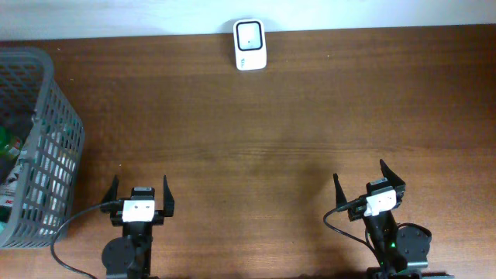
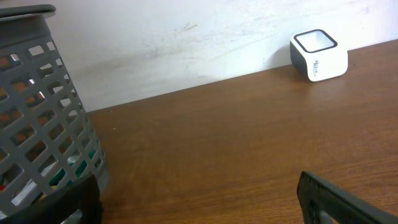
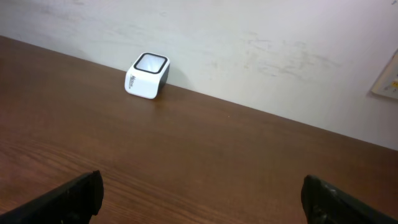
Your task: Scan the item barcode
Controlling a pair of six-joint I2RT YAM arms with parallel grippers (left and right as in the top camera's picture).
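Observation:
A white barcode scanner (image 1: 249, 44) with a dark window stands at the table's far edge by the wall; it also shows in the left wrist view (image 2: 318, 55) and the right wrist view (image 3: 147, 76). Packaged items (image 1: 8, 163) lie inside the grey basket (image 1: 48, 116), seen in part through its open top and its mesh (image 2: 37, 118); no barcode shows. My left gripper (image 1: 139, 184) (image 2: 199, 205) is open at the near edge, beside the basket, with nothing between its fingers. Open and empty too, my right gripper (image 1: 359, 172) (image 3: 202, 196) sits at the near right.
The brown wooden table (image 1: 256, 139) stretches between the grippers and the scanner. A white wall (image 3: 249, 43) runs behind the far edge. The basket takes up the left side, close to my left gripper's left finger (image 2: 68, 202).

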